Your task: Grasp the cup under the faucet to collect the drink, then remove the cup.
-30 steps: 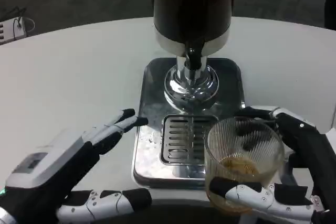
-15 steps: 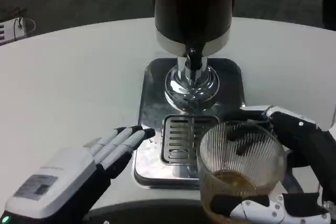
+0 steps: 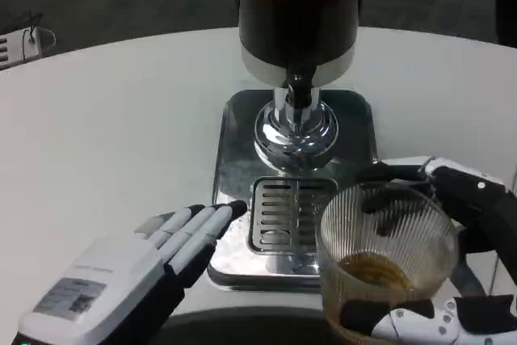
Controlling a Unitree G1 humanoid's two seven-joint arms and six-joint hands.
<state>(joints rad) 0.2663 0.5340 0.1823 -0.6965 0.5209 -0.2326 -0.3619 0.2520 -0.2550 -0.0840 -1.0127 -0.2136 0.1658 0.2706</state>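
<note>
A clear ribbed glass cup holding a little brown drink sits in my right hand, whose fingers wrap around it at the lower right. The cup is in front of and to the right of the drip grate, away from the black faucet spout. The dark drink dispenser stands on a shiny steel base. My left hand hovers at the lower left with its fingers extended toward the base's front left edge, holding nothing.
The white round table spreads to the left and behind the dispenser. A white power strip lies at the far left edge. Dark floor lies beyond the table's rim.
My left hand has slid down and to the right, its fingertips now by the grate's left side. The cup in my right hand shifted slightly lower and right, farther from the faucet.
</note>
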